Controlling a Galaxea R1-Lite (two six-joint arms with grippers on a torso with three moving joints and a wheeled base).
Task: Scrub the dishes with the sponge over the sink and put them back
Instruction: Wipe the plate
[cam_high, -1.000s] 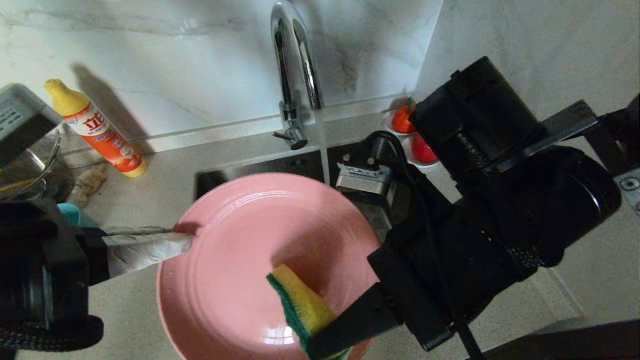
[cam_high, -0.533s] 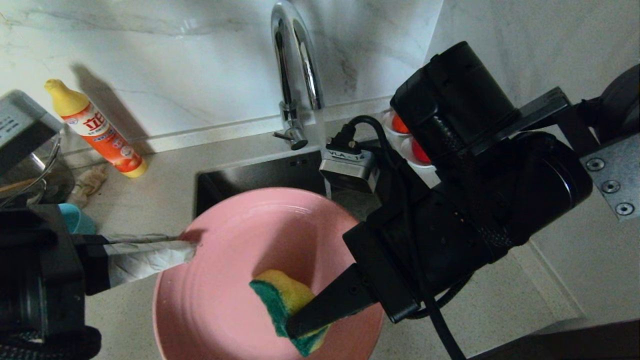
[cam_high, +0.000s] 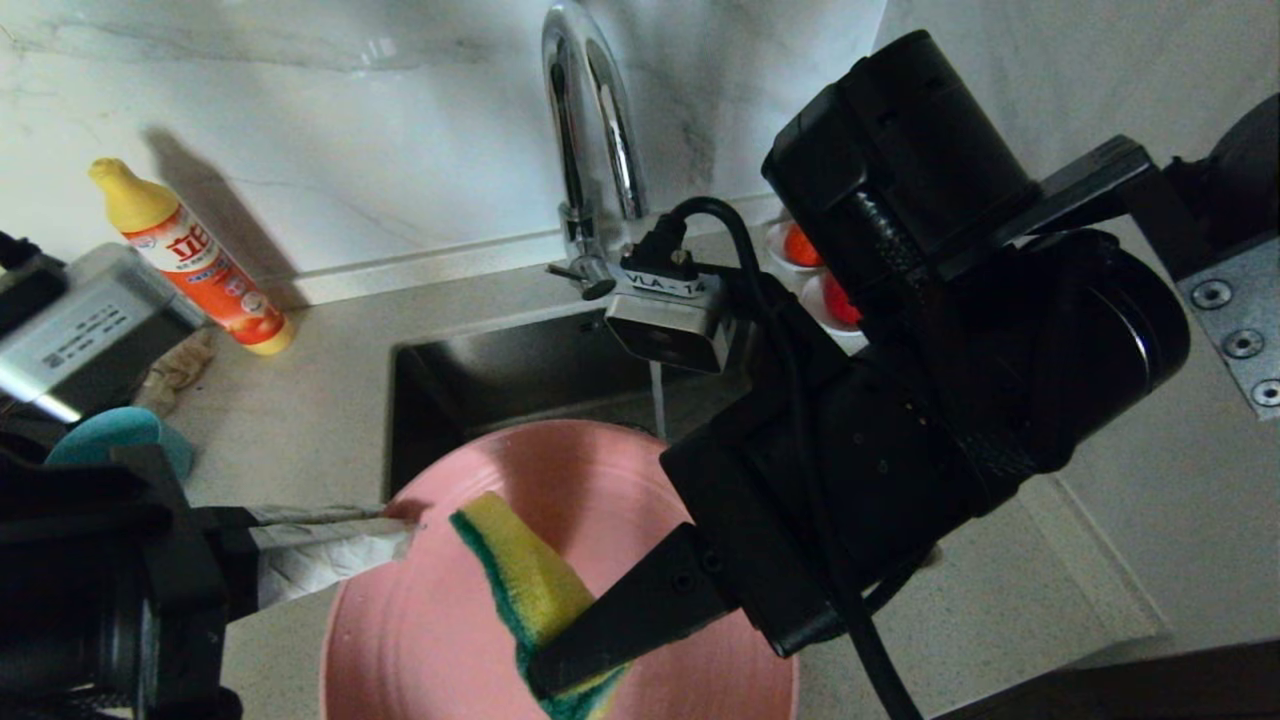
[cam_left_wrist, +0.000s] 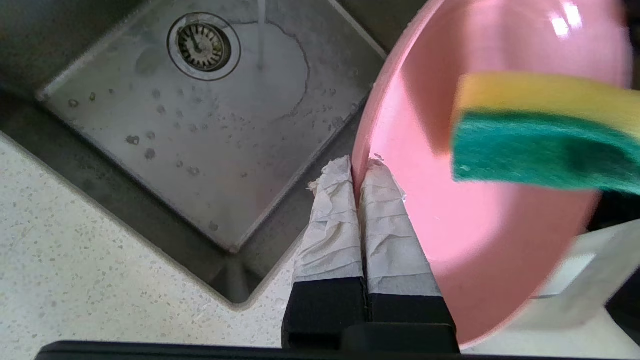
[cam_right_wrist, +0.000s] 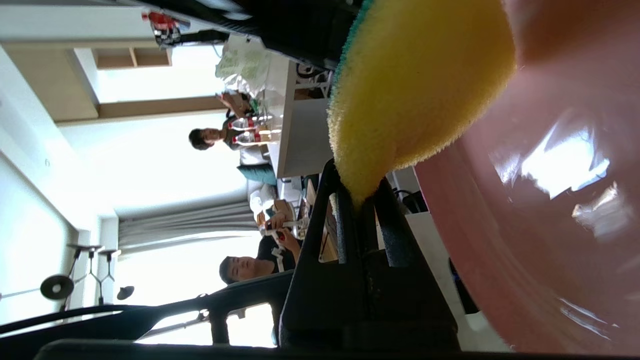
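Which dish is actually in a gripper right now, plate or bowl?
The pink plate: the left gripper pinches its rim over the sink. The teal bowl sits on the counter, ungripped.

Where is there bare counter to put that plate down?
Bare speckled counter lies between the orange detergent bottle and the steel sink. More lies right of the sink. The far-left corner, with beige rag and teal bowl, is crowded.
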